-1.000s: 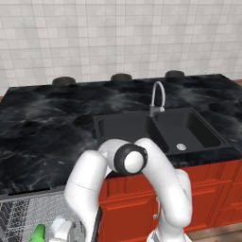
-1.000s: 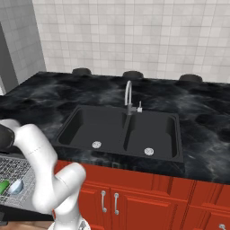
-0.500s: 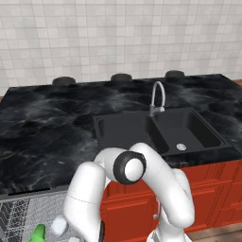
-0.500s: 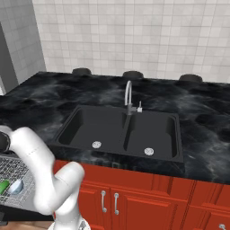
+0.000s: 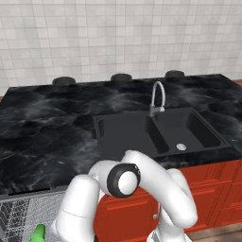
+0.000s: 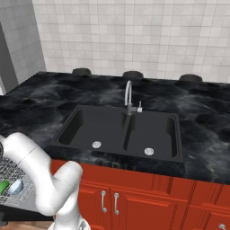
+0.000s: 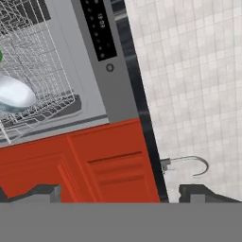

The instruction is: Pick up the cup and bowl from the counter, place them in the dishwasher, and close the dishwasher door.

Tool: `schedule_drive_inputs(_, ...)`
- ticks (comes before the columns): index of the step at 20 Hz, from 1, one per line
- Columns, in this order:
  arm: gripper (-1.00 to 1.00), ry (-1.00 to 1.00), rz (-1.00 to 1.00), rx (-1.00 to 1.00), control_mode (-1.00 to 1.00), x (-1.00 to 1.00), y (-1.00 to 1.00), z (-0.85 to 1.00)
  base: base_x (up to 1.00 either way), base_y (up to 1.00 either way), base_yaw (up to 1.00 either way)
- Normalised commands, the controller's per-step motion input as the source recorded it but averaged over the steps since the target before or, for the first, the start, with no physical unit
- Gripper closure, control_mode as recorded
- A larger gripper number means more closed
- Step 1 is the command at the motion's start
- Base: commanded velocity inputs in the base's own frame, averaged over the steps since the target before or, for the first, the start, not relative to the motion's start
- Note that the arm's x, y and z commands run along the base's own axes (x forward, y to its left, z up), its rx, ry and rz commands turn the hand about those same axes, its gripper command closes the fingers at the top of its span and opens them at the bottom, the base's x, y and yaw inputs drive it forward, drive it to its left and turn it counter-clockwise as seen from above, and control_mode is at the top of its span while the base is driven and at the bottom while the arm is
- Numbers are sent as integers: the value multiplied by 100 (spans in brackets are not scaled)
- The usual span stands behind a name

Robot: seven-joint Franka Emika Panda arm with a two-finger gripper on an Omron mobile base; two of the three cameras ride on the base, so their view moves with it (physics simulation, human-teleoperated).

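Low beside the open dishwasher [image 7: 56, 90], the claw [image 7: 120, 194] has its two dark fingertips [image 7: 45, 193] spread wide apart, with nothing between them and nothing touching them. In the hand view it looks past them at the red cabinet [image 7: 90, 165] front, the dishwasher's grey control strip and the black edge of the counter [image 7: 139, 108].

Inside the dishwasher's grey wire rack [image 7: 33, 61] the bowl [image 7: 14, 93] lies, pale and bluish-white, and a sliver of the green cup [image 7: 1, 56] shows at the frame edge just beside it. From the right base view the bowl [image 6: 16, 186] and the cup [image 6: 3, 187] sit side by side in the rack at lower left, partly behind the white arm [image 6: 40, 179]. The left base view catches the cup [image 5: 37, 233] as a green patch at the bottom edge, near the rack.

The counter [image 5: 47, 123] stretches broad and black, with the matte black double sink [image 5: 156, 132] and its curved silver faucet [image 5: 157, 97] set in it. Three dark round stool seats stand behind the back edge below the pale tiled wall [image 5: 118, 33].
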Motion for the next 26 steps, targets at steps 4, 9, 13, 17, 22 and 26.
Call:
schedule_drive_inputs(4,-100,-7,0,0,-100,-28,35,-24,0,0,0)
schedule_drive_inputs(9,-100,-6,0,0,-100,-26,28,-42,0,0,0)
schedule_drive_inputs(13,-100,-6,0,0,-100,-26,22,-48,0,0,0)
schedule_drive_inputs(17,-100,-7,0,0,-100,-20,16,-50,0,0,0)
schedule_drive_inputs(22,-100,-8,0,0,-100,-2,12,-54,0,0,0)
schedule_drive_inputs(26,-100,-5,0,0,-100,0,14,-66,0,0,0)
